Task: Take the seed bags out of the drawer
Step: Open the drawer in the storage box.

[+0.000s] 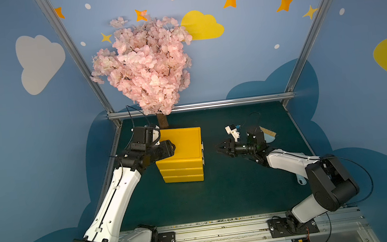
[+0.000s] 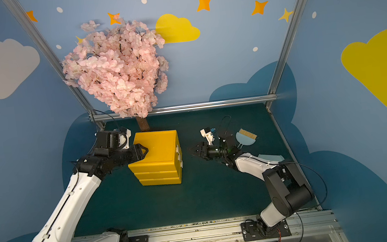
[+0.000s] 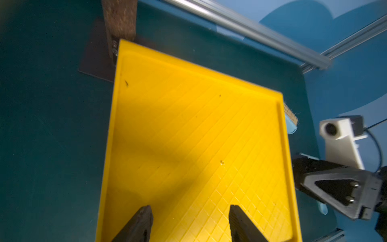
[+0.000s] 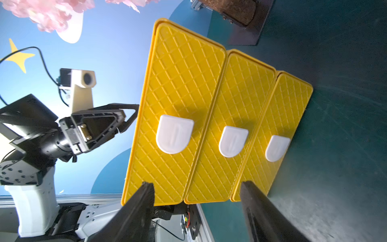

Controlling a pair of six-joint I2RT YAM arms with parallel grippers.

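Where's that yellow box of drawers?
The yellow plastic three-drawer box stands left of centre in both top views, beside the pink blossom tree's brown trunk, below the left hand.

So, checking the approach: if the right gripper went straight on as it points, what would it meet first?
Probably the front of the yellow drawer unit, which the open right gripper faces with nothing between. Which of its three white handles it would reach first is unclear.
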